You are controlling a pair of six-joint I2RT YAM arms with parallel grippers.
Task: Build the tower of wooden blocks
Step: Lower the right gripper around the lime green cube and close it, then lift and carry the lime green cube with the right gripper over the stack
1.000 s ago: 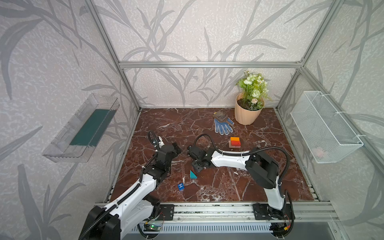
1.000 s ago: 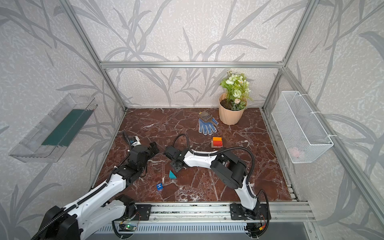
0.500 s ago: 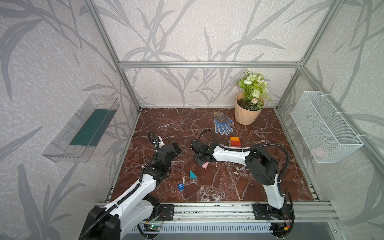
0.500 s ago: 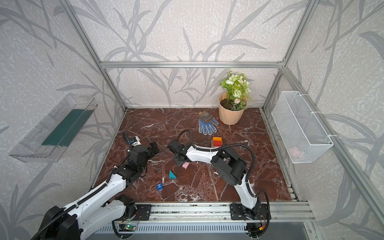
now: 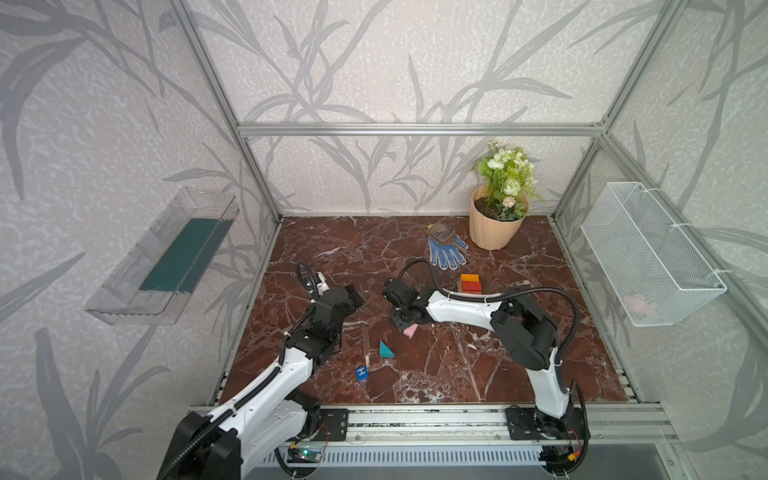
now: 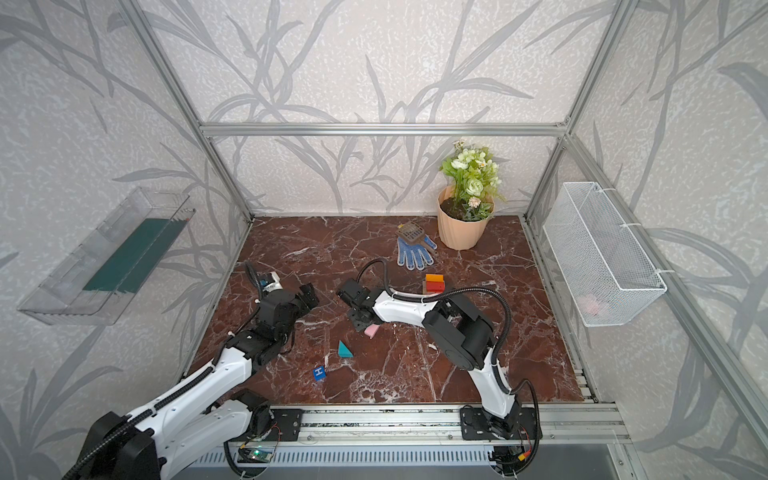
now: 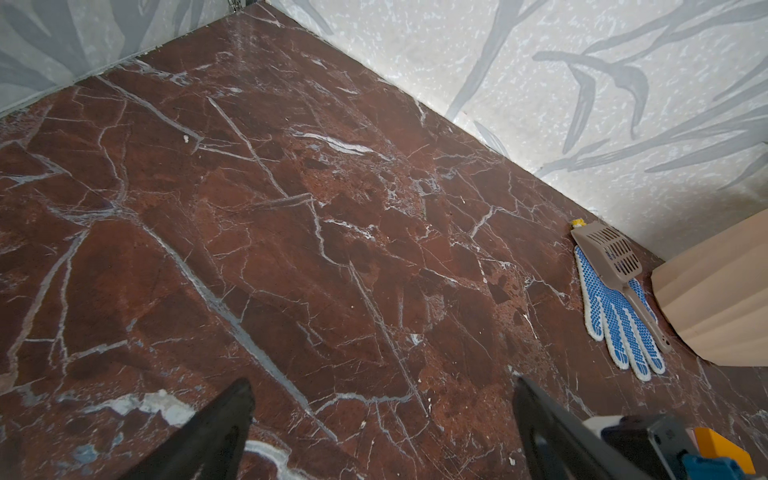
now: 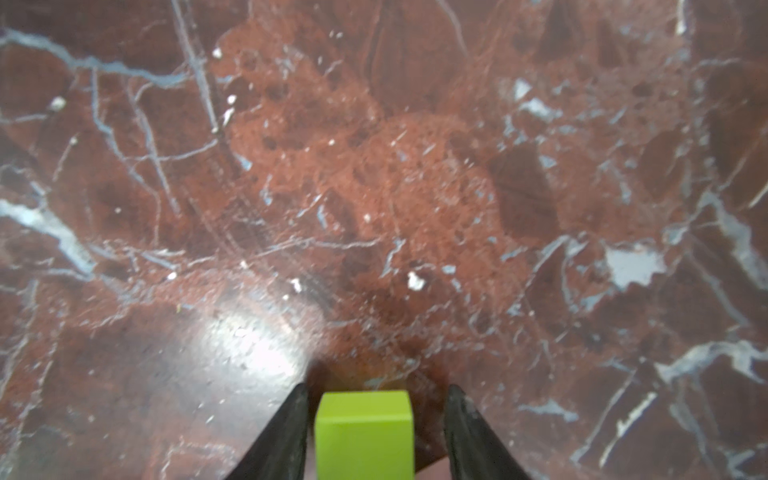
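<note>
A clear shelf [image 5: 166,257] with a green mat hangs on the left wall, off the bench [image 5: 332,241]. The bench is dark red stone with white veins. Walls with metal posts close its left, back and right edges, and a metal rail [image 5: 415,419] runs along the front edge. The back left of the bench is bare, so there is lots of room there. The left gripper [image 5: 354,294] hangs left of the middle and faces that bare part. Its jaws are wide apart with nothing in them. Near the front sits a blue cube [image 5: 362,372] with a white letter H on top, the only writing that can be read. Near it, a bit further back, lies a teal wedge [image 5: 385,350]. A pink block [image 5: 409,331] lies right at the tip of the right gripper [image 5: 401,318]. In the right wrist view a lime cube [image 8: 363,436] sits between its jaws. One jaw is very close to the cube and a clear gap shows at the other, so they do not squeeze it. The tower [image 5: 469,284] stands right of the middle, just behind the right arm [image 5: 461,309]. It is low, with tan wood at the bottom and a red and an orange block on it. Behind it a brown scoop [image 5: 440,232] rests on a blue-dotted glove [image 5: 446,253], near a peach pot [image 5: 492,232] of flowers in the back right corner. The front right of the bench is bare. A white wire basket [image 5: 648,257] hangs on the right wall.
</note>
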